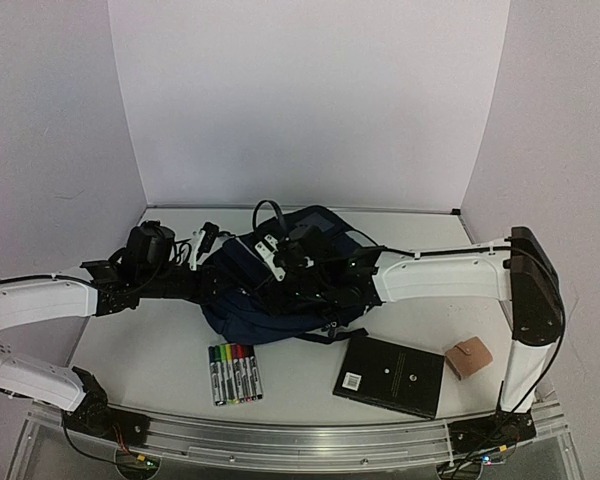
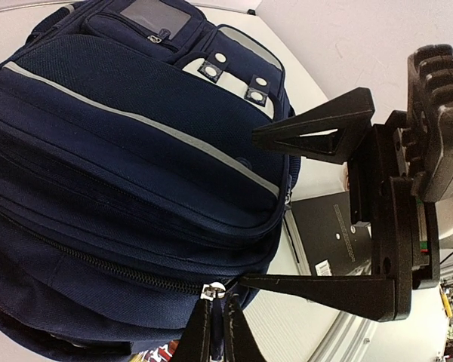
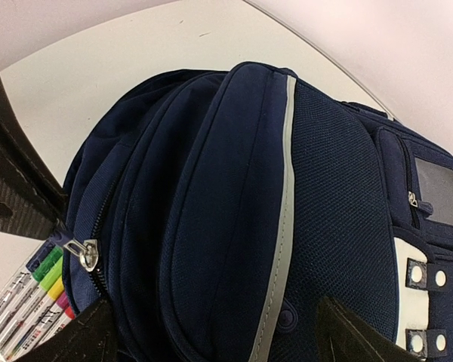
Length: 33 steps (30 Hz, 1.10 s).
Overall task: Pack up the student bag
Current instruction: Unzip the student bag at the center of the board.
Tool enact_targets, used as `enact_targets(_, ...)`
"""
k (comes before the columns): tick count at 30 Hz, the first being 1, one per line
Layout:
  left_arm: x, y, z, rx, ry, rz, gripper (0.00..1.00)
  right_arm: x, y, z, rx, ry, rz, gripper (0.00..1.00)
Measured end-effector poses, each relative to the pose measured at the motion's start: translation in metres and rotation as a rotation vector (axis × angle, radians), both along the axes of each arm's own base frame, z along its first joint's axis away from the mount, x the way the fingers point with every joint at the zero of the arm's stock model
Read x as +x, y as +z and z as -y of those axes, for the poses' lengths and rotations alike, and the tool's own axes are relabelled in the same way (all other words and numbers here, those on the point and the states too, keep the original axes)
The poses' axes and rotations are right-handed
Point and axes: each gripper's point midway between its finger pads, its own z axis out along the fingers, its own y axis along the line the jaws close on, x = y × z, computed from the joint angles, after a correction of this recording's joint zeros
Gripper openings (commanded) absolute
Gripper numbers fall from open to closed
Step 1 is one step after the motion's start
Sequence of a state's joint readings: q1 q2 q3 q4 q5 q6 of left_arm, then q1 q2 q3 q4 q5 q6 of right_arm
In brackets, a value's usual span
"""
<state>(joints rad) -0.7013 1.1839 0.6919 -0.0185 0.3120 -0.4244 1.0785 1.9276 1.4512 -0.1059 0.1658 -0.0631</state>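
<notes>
One student bag, dark navy with pale reflective stripes, lies on the white desk between the two arms. One pack of coloured markers sits just in front of the bag. One black book lies in front of the bag, to its right. One small tan wallet lies further right of the bag, just beside the book. Left end effector: fingers closed on a zipper pull at the bag's side. Right end effector: fingers spread wide above the bag, gripping nothing.
</notes>
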Motion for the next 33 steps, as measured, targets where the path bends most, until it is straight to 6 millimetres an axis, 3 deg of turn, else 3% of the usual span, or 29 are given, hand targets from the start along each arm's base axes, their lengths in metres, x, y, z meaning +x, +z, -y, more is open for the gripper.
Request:
enact_targets(7, 0.002, 0.002, 0.000, -0.001, 0.006, 0.006, 0.00, 0.003, 0.006, 0.002, -0.024, -0.062, 0.064, 0.71)
enact_targets(14, 0.005, 0.005, -0.001, -0.002, 0.023, 0.013, 0.00, 0.003, 0.011, -0.004, -0.041, -0.105, 0.149, 0.47)
enact_targets(21, 0.008, 0.006, -0.003, -0.007, 0.048, 0.015, 0.00, -0.001, 0.008, -0.017, -0.035, -0.076, 0.191, 0.00)
enact_targets(28, 0.016, 0.011, -0.012, 0.011, 0.109, 0.045, 0.00, -0.002, 0.010, -0.021, 0.014, -0.095, 0.236, 0.00)
enact_targets(33, 0.023, 0.012, -0.024, 0.019, 0.152, 0.046, 0.00, -0.008, 0.012, -0.010, 0.061, -0.106, 0.244, 0.00)
